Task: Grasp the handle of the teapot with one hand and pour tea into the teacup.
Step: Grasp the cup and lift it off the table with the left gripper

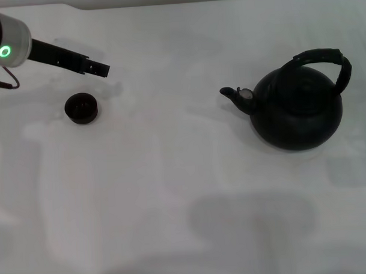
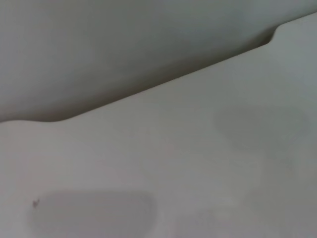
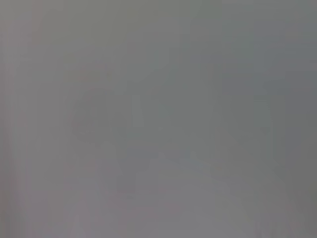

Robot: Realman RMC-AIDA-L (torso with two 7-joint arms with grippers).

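Observation:
The teapot (image 1: pixel 296 109) is a large round matte-black pot standing at the right of the white table (image 1: pixel 173 191), its short spout pointing left. Its thick black arched handle (image 1: pixel 324 57) rises over the top. The small black teacup (image 1: pixel 81 108) stands at the far left. My left gripper (image 1: pixel 99 69) reaches in from the upper left and hovers just behind and to the right of the teacup, apart from it. My right gripper is out of view. The wrist views show neither pot nor cup.
The left wrist view shows only bare white table (image 2: pixel 198 163) and its far edge against a grey wall. The right wrist view is featureless grey. The table's far edge runs along the top of the head view.

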